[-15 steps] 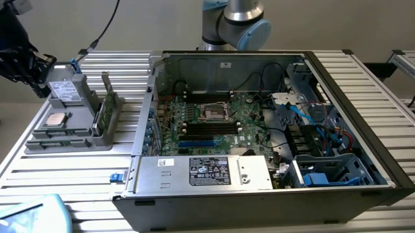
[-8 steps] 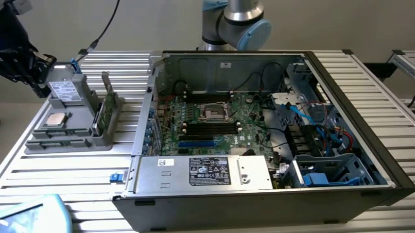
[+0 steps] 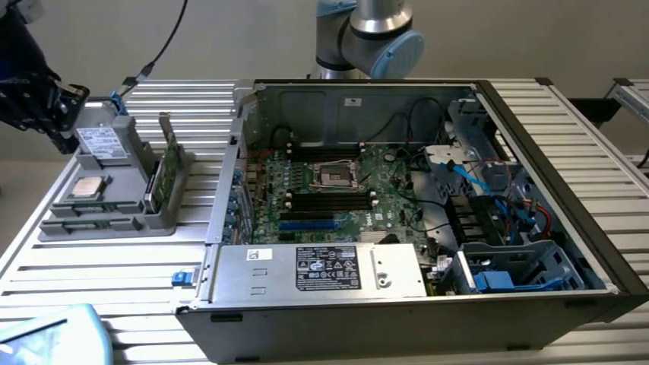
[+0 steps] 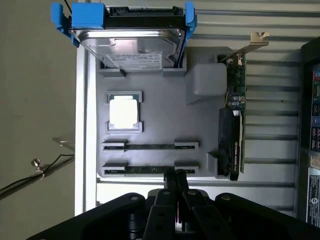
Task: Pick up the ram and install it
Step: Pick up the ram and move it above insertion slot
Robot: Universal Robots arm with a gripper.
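Well below the claw [image 4: 175, 175], the ram [image 4: 147, 170].

The table [image 3: 102, 281] is ribbed bare metal with a dull sheen. The tray [image 4: 165, 125] on it is matt grey plastic. The hard drive [image 4: 130, 42] has a glossy, bright metal top in a blue plastic frame [image 4: 87, 15]. The ram [image 4: 150, 147] is dark-green circuit board; the hand [image 4: 175, 176] is matt black.

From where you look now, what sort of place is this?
Probably a computer-assembly workbench: an open black metal computer case, its green motherboard bare, beside a grey plastic tray holding two thin dark-green RAM sticks.
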